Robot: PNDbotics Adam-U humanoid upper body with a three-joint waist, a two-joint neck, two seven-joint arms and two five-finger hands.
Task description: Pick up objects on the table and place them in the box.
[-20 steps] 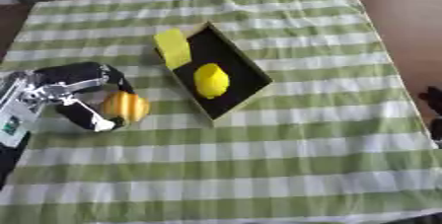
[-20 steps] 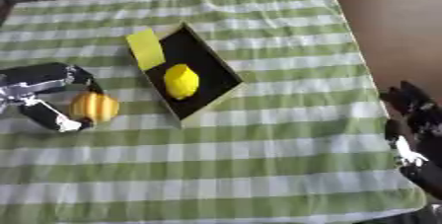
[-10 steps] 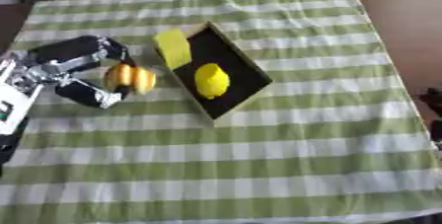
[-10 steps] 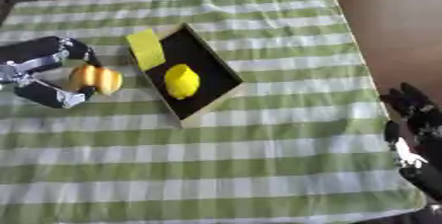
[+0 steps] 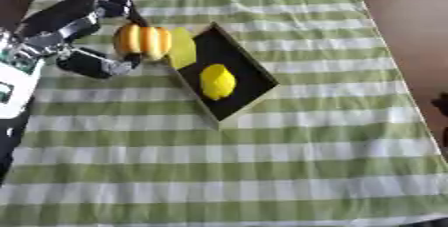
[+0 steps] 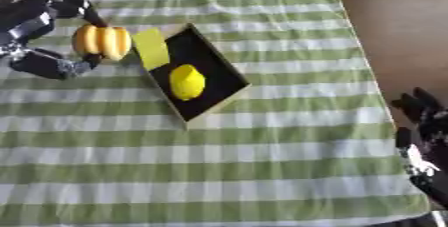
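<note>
The left hand (image 5: pixel 83 36) holds an orange ribbed fruit (image 5: pixel 143 41) between fingers and thumb, above the bench beside the box (image 5: pixel 236 73). The fruit looks light, rigid and smooth; grip it across the widest part. A yellow lobed thing lies inside the box. The green-checked cloth (image 5: pixel 262 171) is flat. The right hand (image 6: pixel 424 141) is held open at the right edge.

Your left hand (image 6: pixel 44 36) has its fingers curled round an orange ribbed thing (image 6: pixel 101 42) just left of the black box (image 6: pixel 214 66), which holds a yellow lobed thing, while your right hand (image 6: pixel 424 126) is held open well right of the box.
</note>
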